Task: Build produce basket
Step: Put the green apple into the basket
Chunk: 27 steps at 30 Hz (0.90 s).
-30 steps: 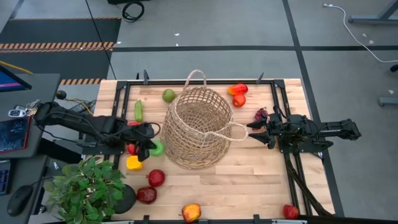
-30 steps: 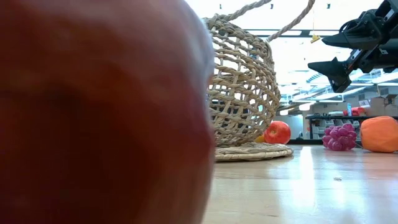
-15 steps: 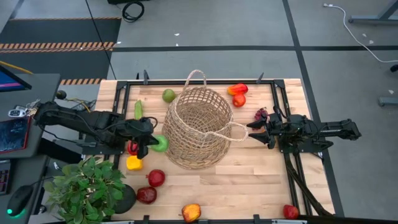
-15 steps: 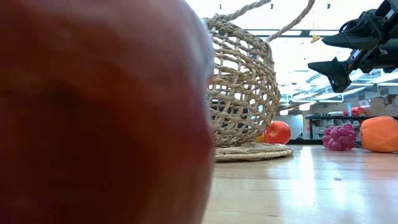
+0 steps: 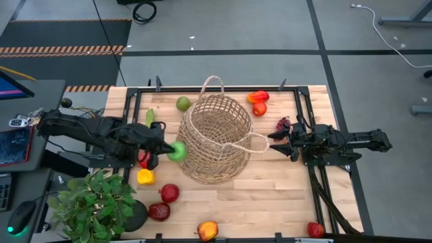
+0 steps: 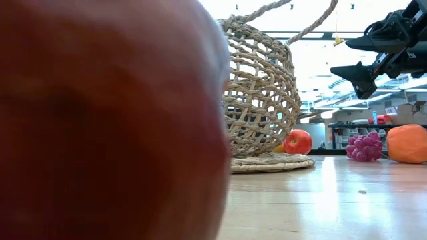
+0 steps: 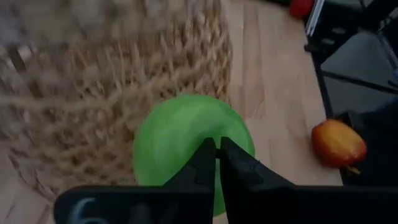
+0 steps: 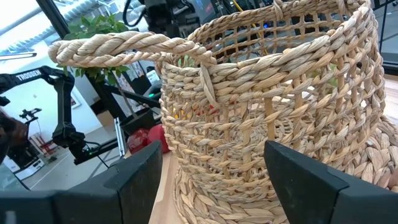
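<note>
The tan wicker basket (image 5: 216, 138) stands upright on its base mid-table. My left gripper (image 5: 166, 148) is at its left wall, shut on a round green fruit (image 5: 178, 150), which also fills the left wrist view (image 7: 180, 146) in front of the weave (image 7: 112, 74). My right gripper (image 5: 272, 143) hovers open just right of the basket's right loop handle (image 5: 260, 143), touching nothing; the handle (image 8: 124, 42) lies ahead of its fingers. More produce lies scattered around the basket. My left gripper meets the green fruit on its side away from the basket (image 7: 198, 138); the shut fingertips (image 7: 208, 163) hide what exactly they pinch. The fingers come slanting down from the table's left. The fruit hangs clear of the table, close to the basket's wall.
Left of the basket lie a green vegetable (image 5: 150, 118), a red fruit (image 5: 143, 160) and a yellow pepper (image 5: 145, 177). Red apples (image 5: 169, 193) and a peach (image 5: 207, 230) lie nearer. Grapes (image 5: 283, 123) and red fruits (image 5: 257, 98) lie at the far right, a potted plant (image 5: 94, 202) at the near left.
My left gripper, shut throughout, has risen and gone a little toward the basket and the far edge. The green fruit has gone with it, lifted off the table beside the yellow pepper to the basket's left wall.
</note>
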{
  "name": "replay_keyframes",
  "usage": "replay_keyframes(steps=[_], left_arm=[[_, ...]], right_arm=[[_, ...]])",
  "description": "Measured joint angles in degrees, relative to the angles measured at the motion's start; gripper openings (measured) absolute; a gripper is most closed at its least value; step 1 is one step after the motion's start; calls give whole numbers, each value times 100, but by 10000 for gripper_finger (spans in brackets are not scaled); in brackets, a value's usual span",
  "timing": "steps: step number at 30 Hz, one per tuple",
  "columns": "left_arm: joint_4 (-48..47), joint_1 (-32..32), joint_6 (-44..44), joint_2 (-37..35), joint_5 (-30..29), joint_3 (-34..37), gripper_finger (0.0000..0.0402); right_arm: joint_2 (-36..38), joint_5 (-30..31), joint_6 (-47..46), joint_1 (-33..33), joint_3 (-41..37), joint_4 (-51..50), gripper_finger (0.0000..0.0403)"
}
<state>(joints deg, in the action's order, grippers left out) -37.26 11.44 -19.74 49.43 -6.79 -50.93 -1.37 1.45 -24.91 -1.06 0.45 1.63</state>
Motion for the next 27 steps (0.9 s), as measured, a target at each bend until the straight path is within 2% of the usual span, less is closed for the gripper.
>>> replay_keyframes(steps=[7, 16, 21, 27], left_arm=[[312, -2, 479, 2, -349, -244, 11], [786, -2, 965, 1, -365, -315, 12], [1113, -2, 2391, 7, -372, -315, 12], [1440, 0, 5122, 7, -646, -315, 12]], right_arm=[[0, -1, 0, 2, 0, 2, 284], [0, 0, 0, 0, 0, 2, 284], [-1, 0, 0, 1, -1, 2, 284], [-1, -2, 0, 1, -1, 2, 284]])
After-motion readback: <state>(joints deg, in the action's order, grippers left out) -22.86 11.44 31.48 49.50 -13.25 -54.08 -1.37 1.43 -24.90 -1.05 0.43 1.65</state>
